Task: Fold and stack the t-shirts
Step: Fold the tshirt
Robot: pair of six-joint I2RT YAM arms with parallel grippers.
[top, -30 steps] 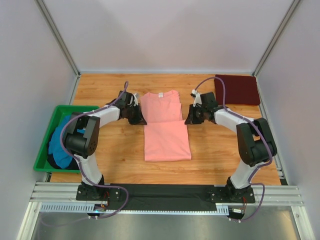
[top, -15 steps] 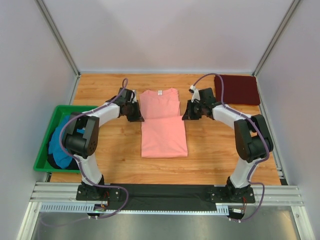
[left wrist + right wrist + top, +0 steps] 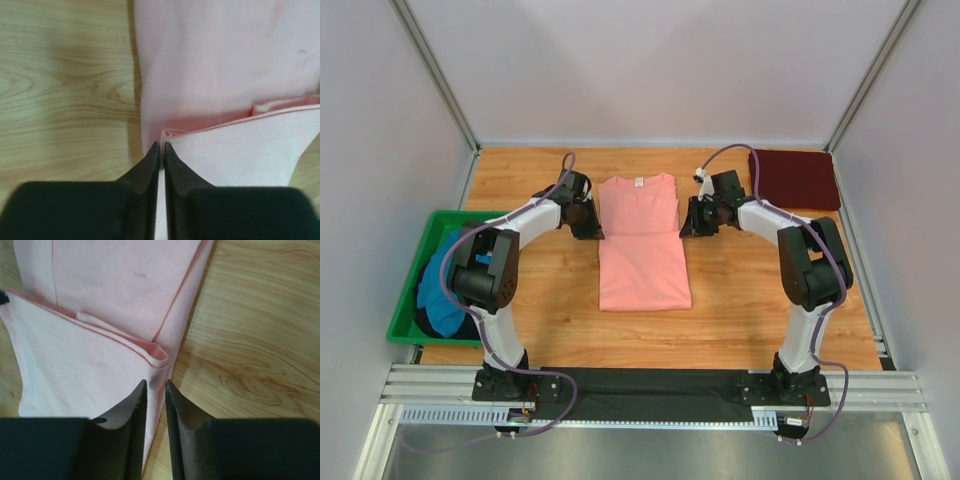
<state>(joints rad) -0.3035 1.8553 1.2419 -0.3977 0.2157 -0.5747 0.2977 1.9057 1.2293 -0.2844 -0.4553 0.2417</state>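
A salmon-pink cotton t-shirt (image 3: 642, 262) lies folded into a long narrow panel in the middle of the light wooden tabletop (image 3: 540, 320). Its white neck label is at the far end, and a second layer is doubled over the near half. The left gripper (image 3: 161, 145) sits low at the shirt's left edge. Its black fingers (image 3: 146, 170) are only a hairline slit apart, with their tips at the corner of the doubled layer, and I cannot tell whether any cloth is pinched between them. The right gripper (image 3: 156, 383) sits at the opposite edge. Its fingers (image 3: 180, 415) are a clear narrow gap apart, with the rolled fold corner just beyond the tips and the shirt's edge showing below the gap. A dark maroon t-shirt (image 3: 795, 178), folded square, rests in the far right corner. At the left edge of the table, a green plastic bin (image 3: 410, 280) holds a crumpled teal-blue t-shirt (image 3: 442, 295), partly hidden behind the left arm.
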